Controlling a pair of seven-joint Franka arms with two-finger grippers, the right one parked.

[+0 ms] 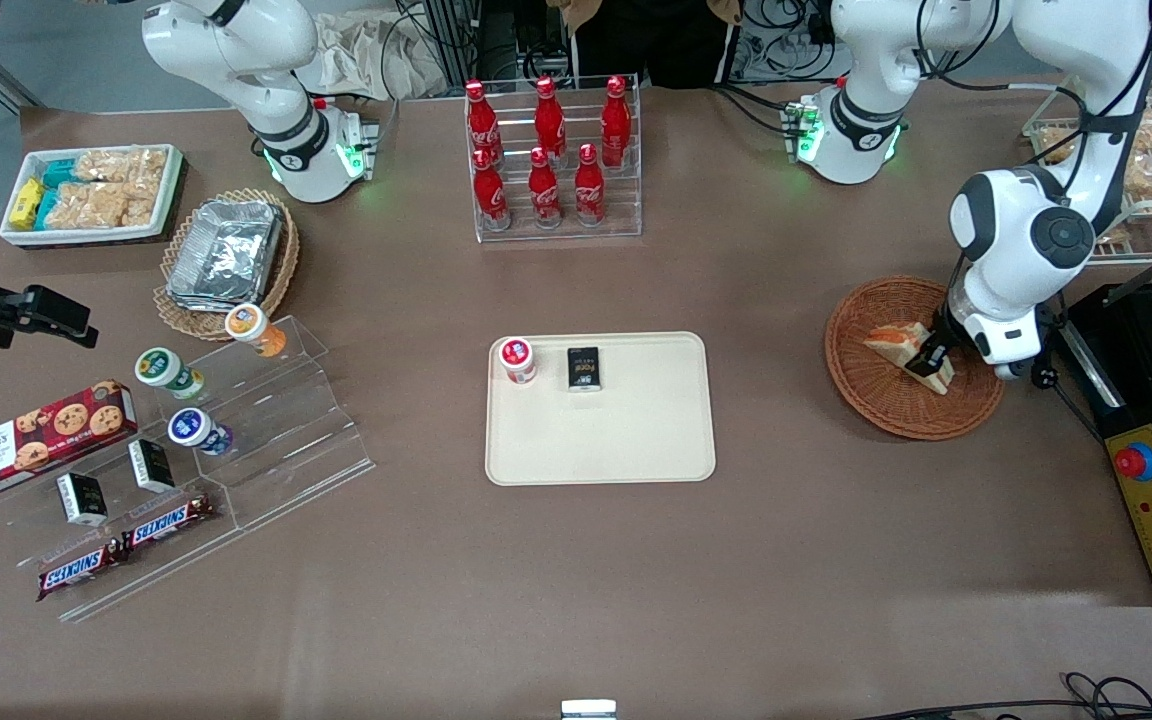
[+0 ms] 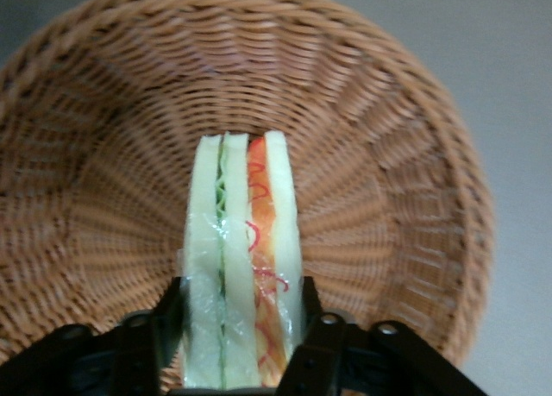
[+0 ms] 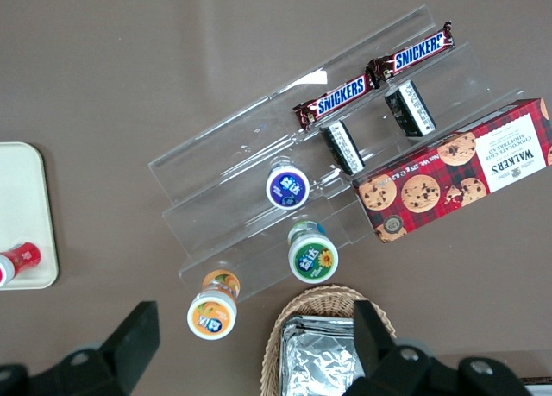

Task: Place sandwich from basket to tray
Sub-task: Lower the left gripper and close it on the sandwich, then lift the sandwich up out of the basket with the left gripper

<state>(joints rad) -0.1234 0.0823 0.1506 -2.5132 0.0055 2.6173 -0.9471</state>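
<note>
Front view: the left arm's gripper (image 1: 929, 362) is low inside the round reddish-brown woven wicker basket (image 1: 886, 400), which sits on the brown table toward the working arm's end. The small triangular sandwich of white bread with orange-red and green filling (image 1: 894, 342) lies in the basket, and the black fingers are at its end that is nearer the basket's rim on the working arm's side. The flat cream-beige rectangular plastic tray (image 1: 600, 440) is at the table's middle, well apart from the basket. On the tray, near its edge farther from the camera, stand a small red-lidded cup (image 1: 517, 359) and a small black packet (image 1: 584, 368); the rest of the tray is bare (enough room for the sandwich, I judge).

Left wrist view: the sandwich (image 2: 243, 258) stands on edge betw. the two black fingers (image 2: 321, 340), one at each bread face, and both seem to touch it. So the claw is clamped on the sandwich. The basket (image 2: 388, 154) fills the background; I cannot tell if the sandwich is lifted off the weave or rests on it.

Right wrist view: only a corner of the tray (image 3: 21, 215) w/ the red-lidded cup (image 3: 17, 260) shows; no sandwich there.

Progress, as I judge it: the grasp is made, but lift, carry to the tray and release are all left to do.
</note>
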